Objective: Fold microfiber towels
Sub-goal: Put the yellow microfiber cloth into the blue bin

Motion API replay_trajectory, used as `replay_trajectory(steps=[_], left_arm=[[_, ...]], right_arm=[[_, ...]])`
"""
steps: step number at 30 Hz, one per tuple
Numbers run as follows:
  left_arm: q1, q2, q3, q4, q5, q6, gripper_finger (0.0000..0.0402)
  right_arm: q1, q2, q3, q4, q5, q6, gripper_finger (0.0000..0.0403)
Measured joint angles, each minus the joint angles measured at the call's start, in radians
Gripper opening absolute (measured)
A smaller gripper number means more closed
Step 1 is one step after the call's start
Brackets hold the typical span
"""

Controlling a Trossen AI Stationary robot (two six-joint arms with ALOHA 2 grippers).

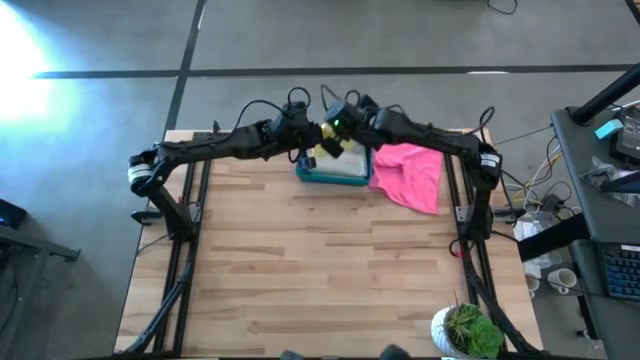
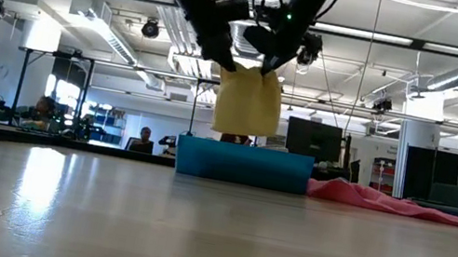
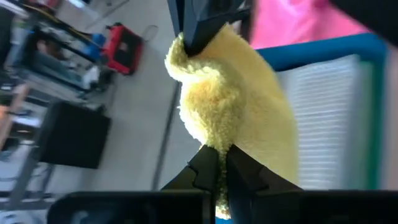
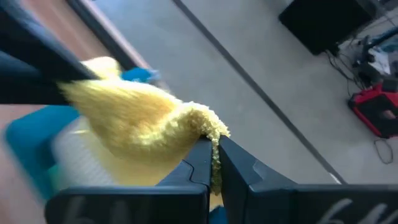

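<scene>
At the top centre of the high view, both arms are meeting over the blue bin, which is sitting at the far edge of the wooden table. The left gripper and the right gripper are each pinching an upper corner of the yellow towel, their fingers clamped tight on the fabric. In the low view, at upper centre of the frame, the towel is hanging as a flat sheet between the two grippers, its lower edge dangling just above the bin's rim. The left wrist view is showing the left arm's dark fingers closed on one yellow corner, with the other gripper biting the opposite corner at the top of that frame. The right wrist view is showing the same grip from the other side, the right fingers squeezing the plush edge. A pale cloth is lying inside the bin. The pink towel is lying crumpled on the table just to the right of the bin, partly draping toward the table's right rail. A potted plant is standing at the lower right corner of the high view.
</scene>
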Motion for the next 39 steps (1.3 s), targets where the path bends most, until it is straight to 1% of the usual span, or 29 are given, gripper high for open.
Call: replay_trajectory(steps=[5,11,15,18,20,22,24,27,29,31,35,37,39], left_arm=[[0.047,0.026,0.001,0.13,-0.008,0.089,0.0001],[0.103,0.065,0.001,0.308,-0.008,0.269,0.0001],[0.138,0.115,0.003,0.438,-0.008,0.417,0.0001],[0.159,0.154,0.01,0.458,-0.008,0.463,0.0001],[0.162,0.169,0.011,0.423,-0.014,0.46,0.0001],[0.16,0.173,0.01,0.348,-0.026,0.458,0.0001],[0.149,0.174,0.009,0.249,-0.032,0.431,0.0001],[0.125,0.173,0.008,0.08,-0.02,0.349,0.0001],[0.106,0.171,0.008,-0.016,0.002,0.315,0.0001],[0.086,0.169,0.008,-0.083,0.018,0.295,0.0001],[0.056,0.169,0.008,-0.121,0.009,0.279,0.0001],[0.036,0.168,0.011,-0.156,0.007,0.27,0.0001],[0.015,0.167,0.011,-0.205,0.027,0.253,0.0001]], right_arm=[[-0.092,0.003,-0.006,0.099,-0.092,-0.143,0.0008],[-0.173,0.003,-0.007,0.232,-0.19,-0.306,0.0008],[-0.214,0.003,-0.014,0.317,-0.254,-0.497,0.0008],[-0.242,0.003,-0.016,0.319,-0.286,-0.549,0.0008],[-0.256,0.003,-0.016,0.264,-0.339,-0.511,0.0008],[-0.264,0.003,-0.018,0.174,-0.4,-0.464,0.0008],[-0.262,0.01,-0.033,0.104,-0.459,-0.437,0.0008],[-0.249,0.027,-0.067,0.005,-0.555,-0.379,0.0008],[-0.237,0.037,-0.088,-0.03,-0.581,-0.352,0.0008],[-0.216,0.04,-0.104,-0.05,-0.583,-0.344,0.0008],[-0.183,0.04,-0.115,-0.055,-0.59,-0.34,0.0008],[-0.171,0.04,-0.116,-0.074,-0.627,-0.32,0.0008],[-0.164,0.04,-0.117,-0.104,-0.656,-0.309,0.0008]])
